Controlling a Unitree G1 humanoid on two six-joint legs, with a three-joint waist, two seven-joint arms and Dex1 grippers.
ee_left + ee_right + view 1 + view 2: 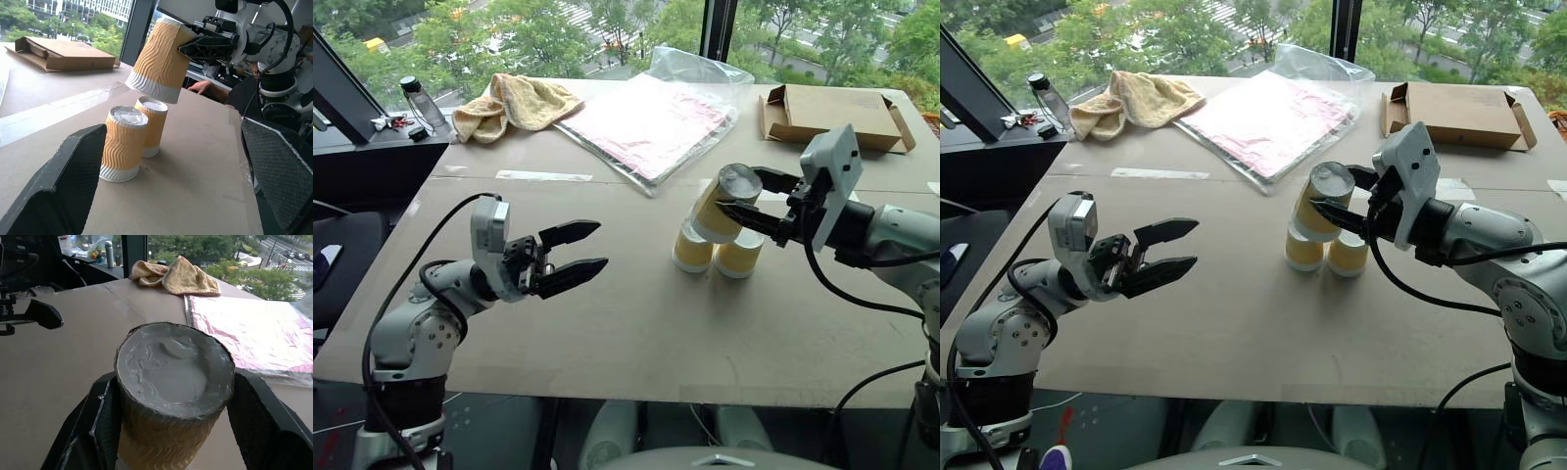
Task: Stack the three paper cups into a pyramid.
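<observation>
- Windows behind the table (607, 323) look down on trees and a street; the tabletop is a flat, light brown board.
- Two paper cups (717, 255) stand upside down near the table's middle, touching side by side, white closed ends up. They serve as the landmark for all positions below.
- Third cup (722, 203) is off the table, tilted, directly above the standing pair. The left wrist view shows a clear gap between its white rim band and their tops, so it rests on neither.
- Right gripper (744, 201) is clamped on the third cup, one black finger on each ribbed side; the right wrist view shows both fingers flanking the cup, its closed end facing the camera. The arm reaches in from the right of the pair.
- Left gripper (585, 250) hovers over bare table well to the left of the pair, fingers spread wide and pointing toward them, holding nothing.
- Pink sheet in a clear plastic bag (651, 122) lies beyond the pair, toward the windows.
- Yellow towel (514, 103) lies crumpled beyond and well left of the pair, past the bag.
- Shallow cardboard box (832, 116) lies beyond and to the right of the pair.
- Bottle (421, 103) with a dark cap stands on a dark ledge left of the towel.
- Person's hand (205, 88) shows at the table edge behind the pair in the left wrist view.
</observation>
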